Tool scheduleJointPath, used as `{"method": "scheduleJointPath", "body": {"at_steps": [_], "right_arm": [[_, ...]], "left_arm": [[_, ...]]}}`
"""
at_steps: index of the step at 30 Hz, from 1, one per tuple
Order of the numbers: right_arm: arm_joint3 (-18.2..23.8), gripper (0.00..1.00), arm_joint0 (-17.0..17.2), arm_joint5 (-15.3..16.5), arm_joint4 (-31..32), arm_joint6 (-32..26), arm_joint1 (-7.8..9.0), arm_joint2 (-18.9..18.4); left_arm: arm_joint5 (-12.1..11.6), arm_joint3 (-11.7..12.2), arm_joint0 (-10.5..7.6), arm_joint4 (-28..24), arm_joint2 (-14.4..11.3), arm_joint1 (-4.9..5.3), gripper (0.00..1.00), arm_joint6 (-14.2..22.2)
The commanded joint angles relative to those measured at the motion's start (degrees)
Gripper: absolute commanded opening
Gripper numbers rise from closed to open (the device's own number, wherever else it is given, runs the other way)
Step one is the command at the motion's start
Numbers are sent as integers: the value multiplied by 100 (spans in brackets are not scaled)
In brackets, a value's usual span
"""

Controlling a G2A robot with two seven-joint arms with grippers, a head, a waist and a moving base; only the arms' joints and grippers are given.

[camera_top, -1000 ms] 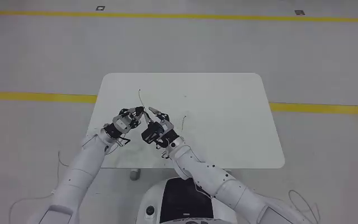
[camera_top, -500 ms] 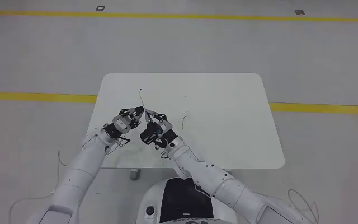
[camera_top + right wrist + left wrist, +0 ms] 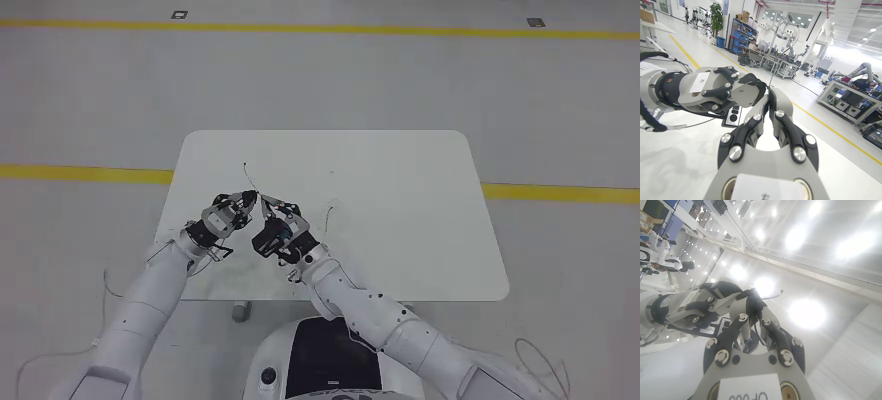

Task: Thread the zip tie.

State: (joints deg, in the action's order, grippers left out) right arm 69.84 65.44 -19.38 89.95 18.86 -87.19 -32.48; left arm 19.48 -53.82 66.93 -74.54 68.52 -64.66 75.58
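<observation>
Right tool (image 3: 769, 95), nearest the robot, was pinched shut on the zip tie (image 3: 776, 295). It met the left tool (image 3: 243, 202) tip to tip, and that one was clamped on the same tie. Both hung over the near-left part of the counter (image 3: 400, 170). Beyond the tips, the tie's free end had swung slightly left since a second earlier, while the tools had hardly shifted.

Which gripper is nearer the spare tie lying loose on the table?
Right. The right gripper sits next to the spare tie, not touching it; the left gripper is farther, on the right gripper's other side. Both pinch the zip tie.
</observation>
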Motion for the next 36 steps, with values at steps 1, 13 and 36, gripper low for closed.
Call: {"method": "scheduleJointPath", "body": {"at_steps": [1,13,36], "right_arm": [[6,0,14,-1,0,3,5,-29],[59,0,91,3,0,-1,49,-167],[148,0,202,4,0,-7,109,-325]], "left_arm": [[0,0,0,0,0,0,0,0],[0,0,0,0,0,0,0,0],[0,0,0,0,0,0,0,0]]}}
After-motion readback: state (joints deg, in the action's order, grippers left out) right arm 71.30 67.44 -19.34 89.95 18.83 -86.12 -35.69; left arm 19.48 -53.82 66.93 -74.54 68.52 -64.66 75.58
